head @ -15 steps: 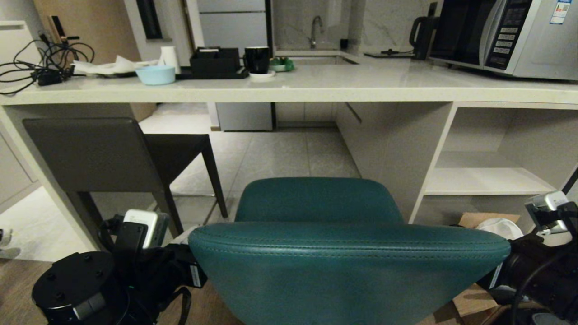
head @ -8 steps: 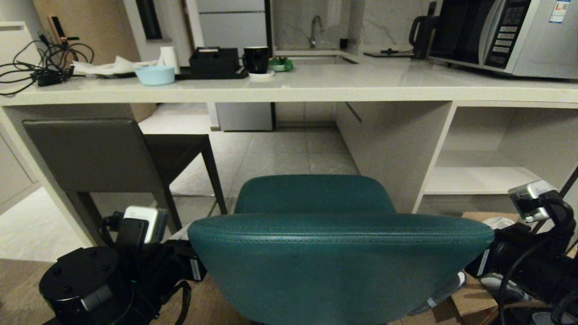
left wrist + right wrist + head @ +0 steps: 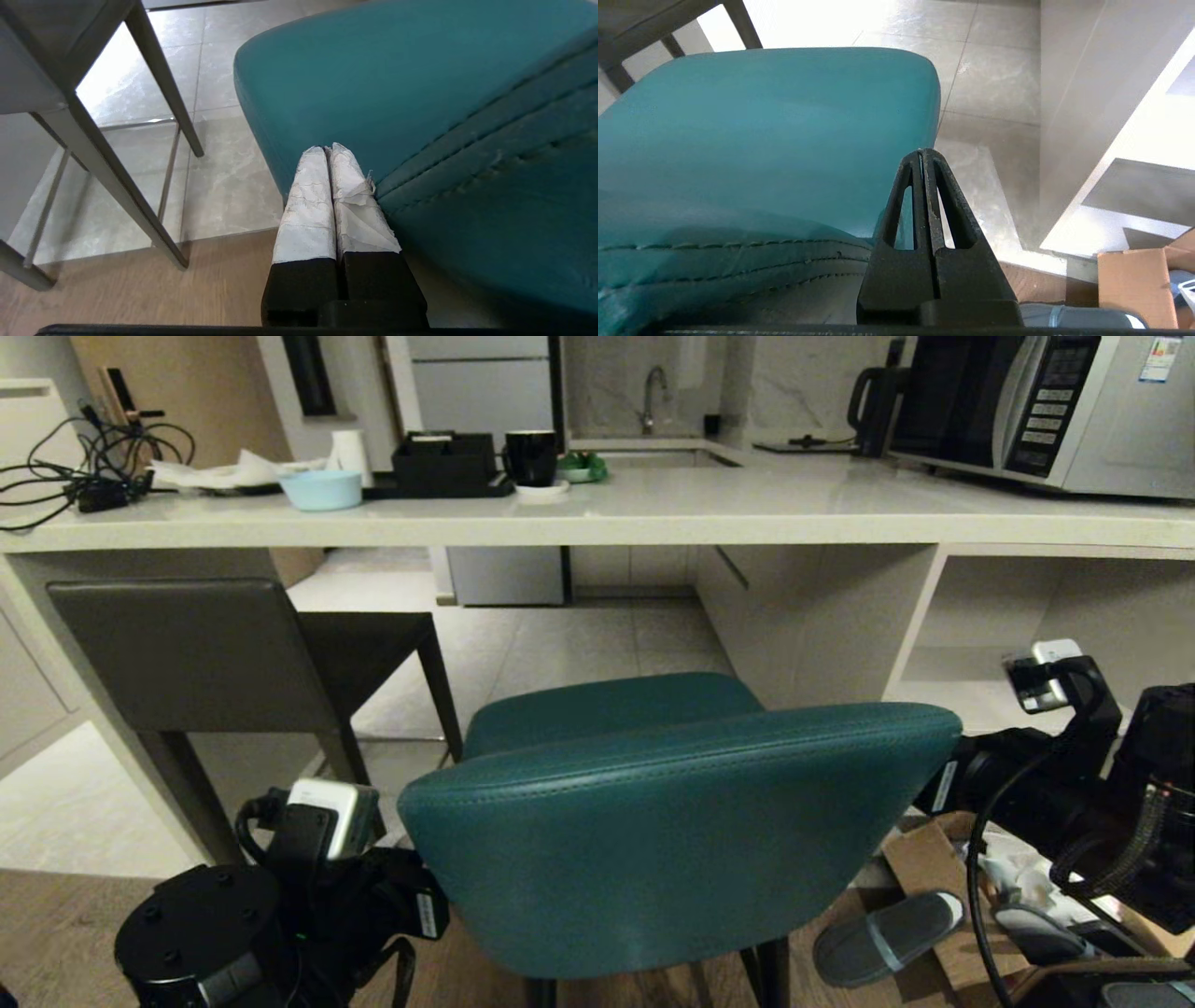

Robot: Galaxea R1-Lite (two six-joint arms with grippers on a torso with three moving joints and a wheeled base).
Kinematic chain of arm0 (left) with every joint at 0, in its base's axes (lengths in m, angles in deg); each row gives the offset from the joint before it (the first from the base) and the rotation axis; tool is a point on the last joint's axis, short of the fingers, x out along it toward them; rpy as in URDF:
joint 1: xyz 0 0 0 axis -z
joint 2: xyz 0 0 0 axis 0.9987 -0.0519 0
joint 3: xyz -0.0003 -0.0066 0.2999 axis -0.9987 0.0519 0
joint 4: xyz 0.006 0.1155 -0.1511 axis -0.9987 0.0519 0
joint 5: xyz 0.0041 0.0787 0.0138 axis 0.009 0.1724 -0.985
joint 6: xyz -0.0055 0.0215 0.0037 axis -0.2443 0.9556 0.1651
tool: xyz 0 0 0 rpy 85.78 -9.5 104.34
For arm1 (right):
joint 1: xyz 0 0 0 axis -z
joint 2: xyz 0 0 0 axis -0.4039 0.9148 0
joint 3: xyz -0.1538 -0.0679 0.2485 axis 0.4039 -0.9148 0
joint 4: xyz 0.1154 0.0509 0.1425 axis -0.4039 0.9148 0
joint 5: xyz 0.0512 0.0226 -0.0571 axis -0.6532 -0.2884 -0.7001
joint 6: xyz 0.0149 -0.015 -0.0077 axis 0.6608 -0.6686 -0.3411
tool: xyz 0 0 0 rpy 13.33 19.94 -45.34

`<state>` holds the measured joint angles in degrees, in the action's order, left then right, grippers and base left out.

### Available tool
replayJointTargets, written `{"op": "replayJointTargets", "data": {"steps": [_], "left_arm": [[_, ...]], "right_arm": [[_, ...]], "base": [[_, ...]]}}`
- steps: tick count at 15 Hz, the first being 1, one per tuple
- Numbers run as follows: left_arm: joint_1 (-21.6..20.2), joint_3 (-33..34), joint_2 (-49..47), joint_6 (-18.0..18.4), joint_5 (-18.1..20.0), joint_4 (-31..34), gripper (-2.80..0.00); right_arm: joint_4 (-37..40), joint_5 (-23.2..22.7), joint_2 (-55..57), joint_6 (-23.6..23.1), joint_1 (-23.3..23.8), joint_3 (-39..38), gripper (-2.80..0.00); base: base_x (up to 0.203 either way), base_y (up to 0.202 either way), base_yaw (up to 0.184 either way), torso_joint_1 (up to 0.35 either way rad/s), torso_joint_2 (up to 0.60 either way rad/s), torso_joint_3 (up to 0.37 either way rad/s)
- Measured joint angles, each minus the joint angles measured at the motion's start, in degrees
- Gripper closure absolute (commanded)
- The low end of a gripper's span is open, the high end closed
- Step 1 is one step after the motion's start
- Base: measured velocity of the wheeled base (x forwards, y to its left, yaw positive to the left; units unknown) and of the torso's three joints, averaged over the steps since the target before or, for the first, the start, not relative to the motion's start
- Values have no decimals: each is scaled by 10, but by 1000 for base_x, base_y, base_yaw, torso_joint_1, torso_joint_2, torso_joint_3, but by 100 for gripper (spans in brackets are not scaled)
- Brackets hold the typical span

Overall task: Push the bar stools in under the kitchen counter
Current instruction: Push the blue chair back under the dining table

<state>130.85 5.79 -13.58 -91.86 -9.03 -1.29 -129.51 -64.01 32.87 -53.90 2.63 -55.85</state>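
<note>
Kitchen scene: long white speckled stone-look counter [image 3: 653, 518] spanned the background on white slab panels, tiled floor beneath it. At the counter's left end, the dark grey leather stool with flat rectangular back and square legs [image 3: 201, 658] sat with its seat tucked under the countertop edge; judged done. Left gripper [image 3: 329, 156], taped fingers pressed together and holding nothing, lay against the left end of the teal stool's backrest, next to the seat. Teal stool with curved back and thin black legs [image 3: 672, 821] stood mid-span, short of the counter edge, backrest skewed with its right end nearer the counter. Right gripper [image 3: 923, 158], black fingers also pressed together and empty, sat at the backrest's right end. Likely reason: both were used as closed pushers, one per end, to steer the stool in.
</note>
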Motion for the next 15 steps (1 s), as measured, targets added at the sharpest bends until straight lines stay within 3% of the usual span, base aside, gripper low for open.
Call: {"op": "replayJointTargets", "data": {"steps": [6, 9, 15], "left_arm": [[1, -42, -26, 4, -2, 3, 0], [-1, -76, -33, 30, 5, 6, 0], [-64, -153, -53, 43, 16, 1, 0]], "right_arm": [[-4, -4, 8, 0, 0, -42, 0], [-5, -6, -1, -3, 25, -61, 0], [-1, -10, -20, -28, 38, -92, 0]], "base": [[0, 0, 0, 0, 0, 0], [0, 0, 0, 0, 0, 0], [0, 0, 0, 0, 0, 0]]}}
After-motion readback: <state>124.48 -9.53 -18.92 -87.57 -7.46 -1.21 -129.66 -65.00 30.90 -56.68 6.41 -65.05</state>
